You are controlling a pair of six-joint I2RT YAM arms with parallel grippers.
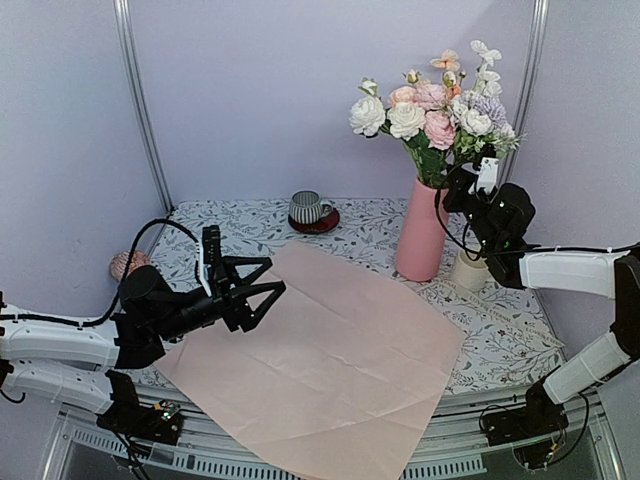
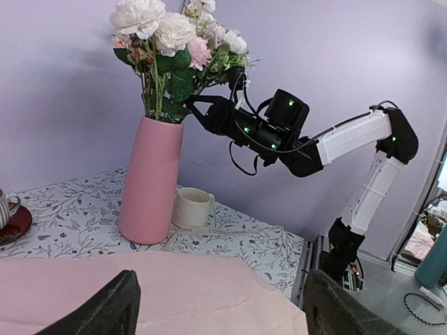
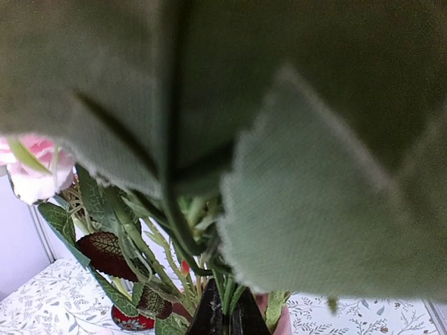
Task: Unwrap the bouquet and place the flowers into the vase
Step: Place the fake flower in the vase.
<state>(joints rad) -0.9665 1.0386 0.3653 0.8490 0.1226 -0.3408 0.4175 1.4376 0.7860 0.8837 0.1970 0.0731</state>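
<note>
flowers [image 1: 430,105] stand upright in the vase [image 1: 422,235] near the counter [image 1: 250,225]'s far right corner; my right tool [image 1: 458,182] sits closed among their stems above the rim, left tool [image 1: 272,280] open, well apart.

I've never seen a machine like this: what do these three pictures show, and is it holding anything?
These are two robot arms bolted to a table, each ending in a two-finger gripper. One picture looks down from above and behind them; the other two come from a camera on each wrist. On the table: a pink paper sheet, a pink vase with the flowers standing in it, a cream mug beside it, and a striped cup on a red saucer. The left gripper hovers open over the paper, holding nothing. The right gripper is shut among the stems above the vase, pinching some of them.
</note>
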